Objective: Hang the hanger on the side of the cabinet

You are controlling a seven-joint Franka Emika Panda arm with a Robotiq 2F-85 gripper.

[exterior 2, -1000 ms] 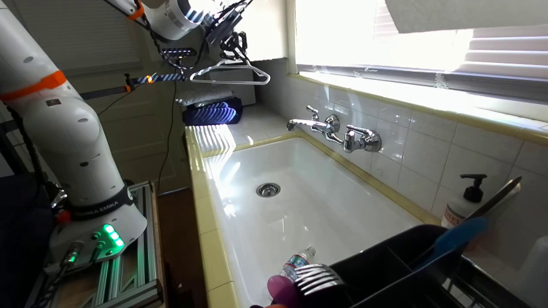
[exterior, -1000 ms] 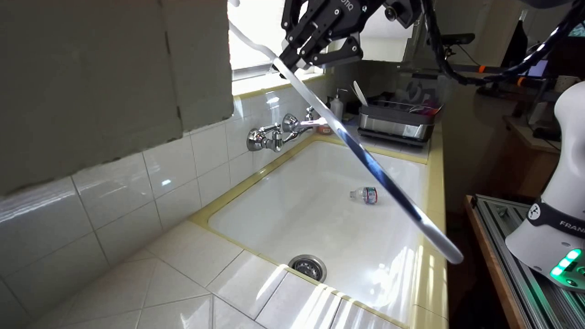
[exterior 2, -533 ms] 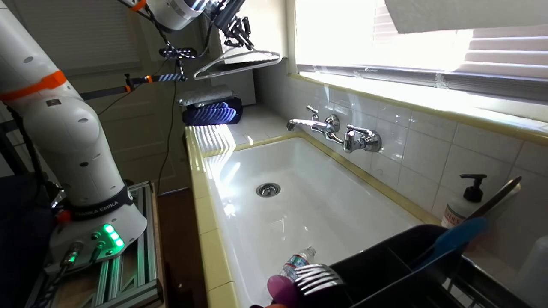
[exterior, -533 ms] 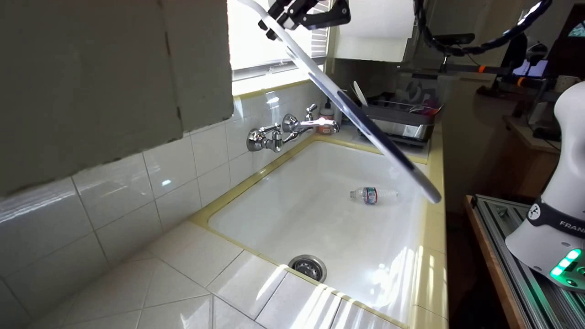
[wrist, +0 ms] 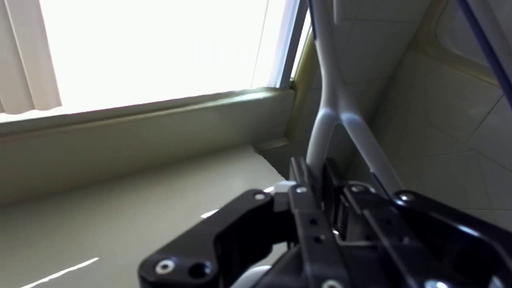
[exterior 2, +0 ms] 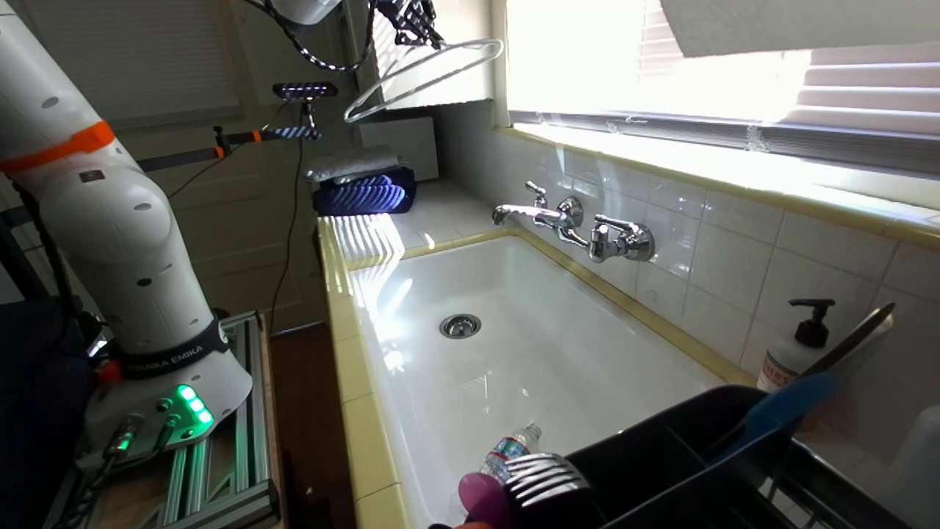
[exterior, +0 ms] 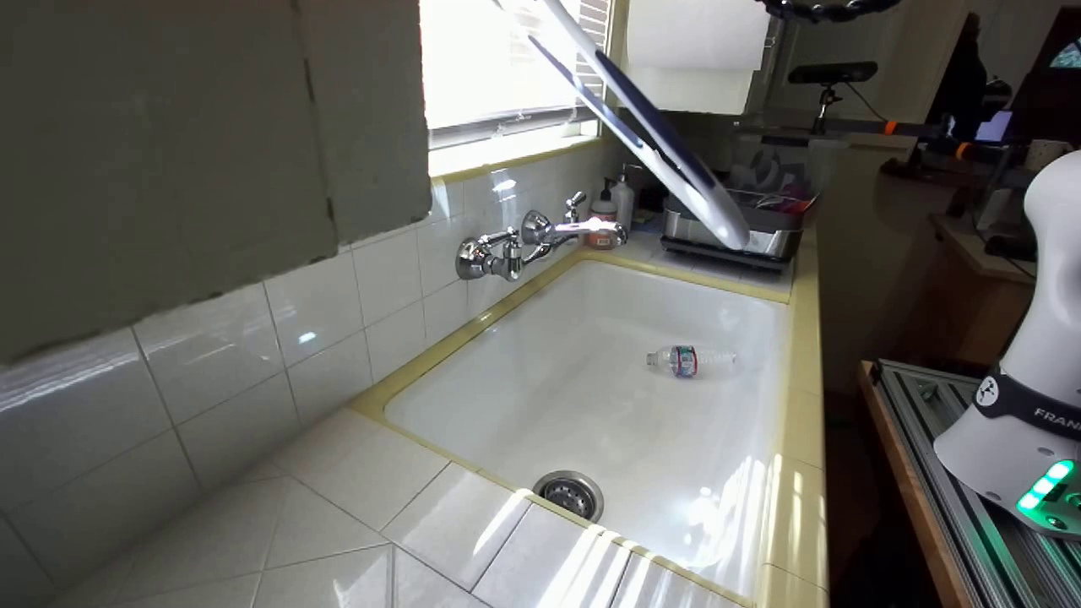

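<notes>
One branch of the hanger (wrist: 334, 98) was clamped in the pincer (wrist: 315, 170), aloft and tilted in front of the cabinet (exterior 2: 470, 88), not yet hung. Good handling probably meant a steady grip, levelling, then slow approach to the side, lest it pivot.

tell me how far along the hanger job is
Done: the wrist view shows the hanger clamped in the gripper. In hand: positioning, it seems; in an exterior view the hanger is up in the air and appears in front of the cabinet, though whether they touch I can't tell. Left: hanging it on the cabinet's side and letting go, as the gripper is shut on it.
</notes>
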